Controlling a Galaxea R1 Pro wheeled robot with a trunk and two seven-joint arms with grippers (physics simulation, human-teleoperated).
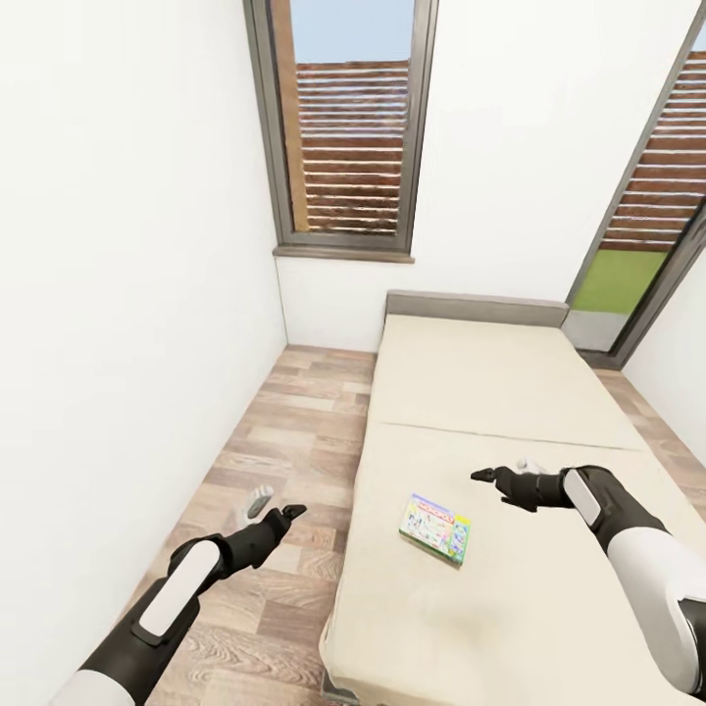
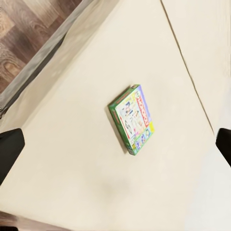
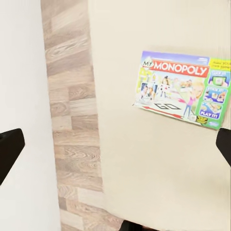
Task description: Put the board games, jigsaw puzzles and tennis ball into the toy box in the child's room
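green-edged monopoly box (image 1: 435,528) lies flat on the beige bed (image 1: 490,392); both grippers spread wide, empty.

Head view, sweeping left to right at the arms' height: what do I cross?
Left end effector over the wood floor → Monopoly box lying flat on the bed → right end effector above the mattress.

Two black arms (image 1: 235,551) w/ white forearm panels, white upper shells, slim black tool (image 1: 487,477) tips, poss. glossy.
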